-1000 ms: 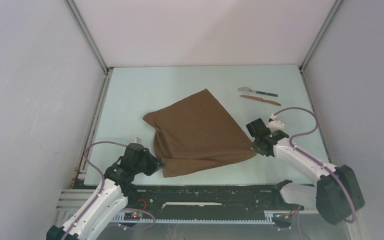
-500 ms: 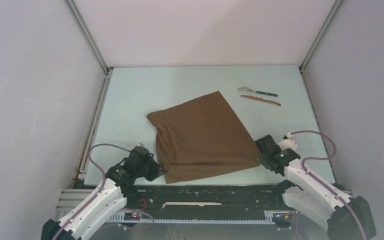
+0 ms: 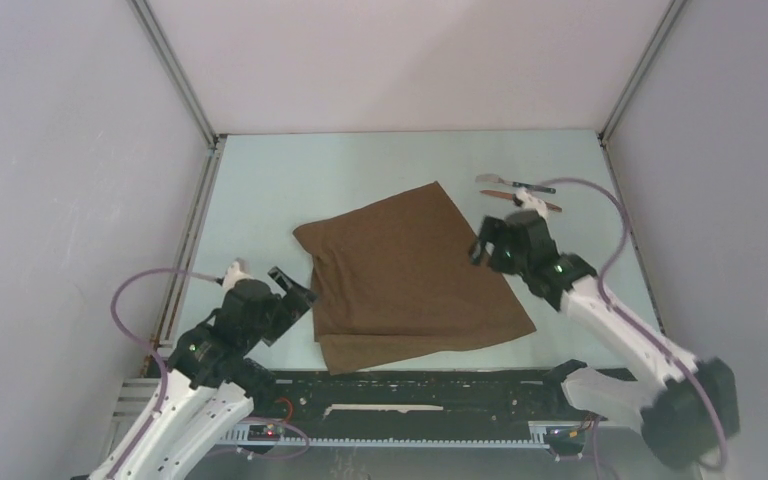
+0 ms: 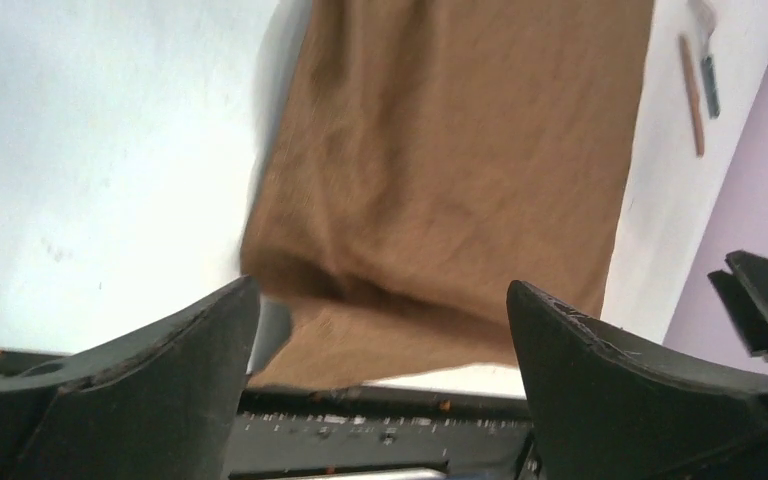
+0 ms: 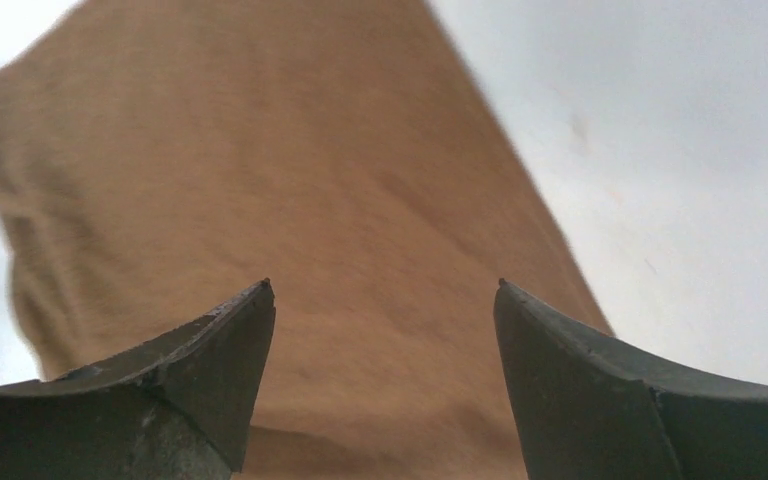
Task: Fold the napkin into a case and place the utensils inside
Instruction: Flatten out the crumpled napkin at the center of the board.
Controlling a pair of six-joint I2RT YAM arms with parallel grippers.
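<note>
Jaws on both arms are standing wide apart, gripping nothing. I am seeing the left gripper (image 3: 294, 288) hovering just beside the near left edge of the napkin (image 3: 410, 275), which is lying spread on the table (image 3: 260, 190). The right gripper (image 3: 490, 240) is hanging over its right edge, and the utensils (image 3: 532, 187) are lying side by side farther back.

It was a robotics lab cell: white panels (image 3: 60, 200) in aluminium framing (image 3: 172, 70) enclosed a pale table (image 3: 360, 165), with a left arm (image 3: 195, 400) and right arm (image 3: 620, 325) bolted on.
</note>
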